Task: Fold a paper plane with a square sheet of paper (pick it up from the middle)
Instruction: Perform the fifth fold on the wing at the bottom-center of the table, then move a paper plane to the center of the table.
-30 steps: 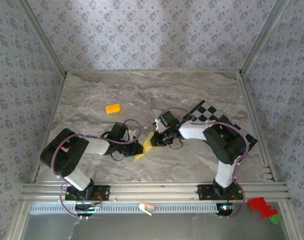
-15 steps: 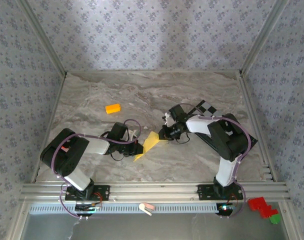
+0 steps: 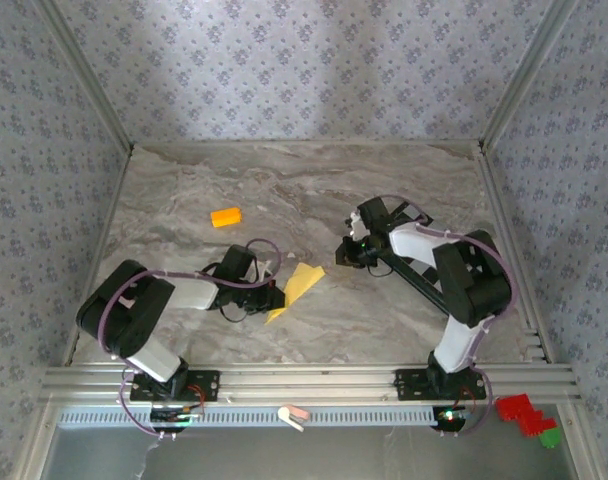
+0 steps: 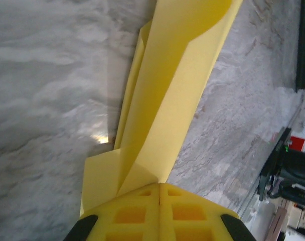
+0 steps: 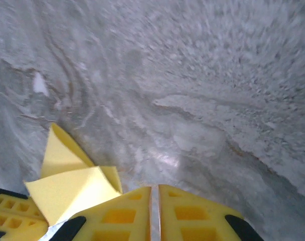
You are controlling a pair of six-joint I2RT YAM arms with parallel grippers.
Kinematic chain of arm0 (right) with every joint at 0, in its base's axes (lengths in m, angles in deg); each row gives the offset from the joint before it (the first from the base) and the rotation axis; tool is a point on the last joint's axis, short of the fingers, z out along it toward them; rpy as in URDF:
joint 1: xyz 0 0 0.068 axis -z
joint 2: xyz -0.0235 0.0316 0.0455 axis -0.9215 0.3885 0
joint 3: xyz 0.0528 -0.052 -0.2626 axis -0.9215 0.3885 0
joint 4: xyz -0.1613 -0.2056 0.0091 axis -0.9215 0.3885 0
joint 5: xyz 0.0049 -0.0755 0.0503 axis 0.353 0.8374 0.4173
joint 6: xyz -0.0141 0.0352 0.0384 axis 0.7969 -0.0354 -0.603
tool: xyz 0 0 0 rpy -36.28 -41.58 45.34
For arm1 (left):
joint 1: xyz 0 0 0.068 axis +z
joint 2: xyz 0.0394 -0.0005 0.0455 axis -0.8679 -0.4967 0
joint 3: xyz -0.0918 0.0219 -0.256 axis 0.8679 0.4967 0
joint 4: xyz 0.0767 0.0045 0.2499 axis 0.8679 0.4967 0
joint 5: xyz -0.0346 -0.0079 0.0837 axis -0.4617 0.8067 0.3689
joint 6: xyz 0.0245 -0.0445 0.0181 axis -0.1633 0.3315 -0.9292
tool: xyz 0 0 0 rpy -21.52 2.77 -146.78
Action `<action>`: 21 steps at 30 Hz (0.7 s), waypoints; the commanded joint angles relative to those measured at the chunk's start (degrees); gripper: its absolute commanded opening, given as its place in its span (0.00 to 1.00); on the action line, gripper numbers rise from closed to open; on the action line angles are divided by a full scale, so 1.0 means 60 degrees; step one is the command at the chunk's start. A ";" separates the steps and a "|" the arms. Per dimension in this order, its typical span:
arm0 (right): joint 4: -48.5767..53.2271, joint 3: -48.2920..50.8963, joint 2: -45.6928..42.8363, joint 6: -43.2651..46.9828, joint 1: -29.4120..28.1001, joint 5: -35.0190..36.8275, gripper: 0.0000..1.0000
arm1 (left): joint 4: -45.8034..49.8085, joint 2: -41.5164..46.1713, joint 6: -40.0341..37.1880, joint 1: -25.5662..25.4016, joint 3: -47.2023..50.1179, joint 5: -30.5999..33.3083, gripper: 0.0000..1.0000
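- No text, label, brand, number or sign can be read in any view.

The gripper (image 4: pixel 159 196), jaws pressed together, pinches the folded paper (image 4: pixel 177 90), which stretches away over the marbled surface (image 4: pixel 47 75).
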 commanded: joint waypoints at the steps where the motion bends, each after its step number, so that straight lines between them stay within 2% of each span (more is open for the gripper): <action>1: 0.0561 0.0089 -0.1108 0.0266 -0.0513 0.1266 0.14 | 0.1150 0.0657 0.0558 -0.0056 -0.0143 0.0914 0.10; 4: 0.0994 0.0147 -0.1648 0.0092 -0.1314 0.2568 0.18 | 0.1619 0.1723 0.0635 -0.0034 -0.0545 0.1272 0.21; 7: 0.1260 0.0187 -0.1966 -0.0357 -0.2249 0.3906 0.27 | 0.2623 0.2829 0.0376 0.0141 -0.0693 0.2158 0.27; 11: 0.0947 0.0039 -0.1786 -0.1262 -0.3418 0.4541 0.41 | 0.3741 0.3840 0.0035 0.1042 -0.0557 0.2846 0.33; 16: 0.0874 -0.0779 -0.0830 -0.2350 -0.4728 0.5529 0.73 | 0.4127 0.3964 -0.0314 0.2256 -0.0347 0.2515 0.35; 21: 0.0729 -0.1358 0.0100 -0.3119 -0.5307 0.6001 0.92 | 0.3894 0.3916 -0.0371 0.2330 -0.0057 0.2412 0.37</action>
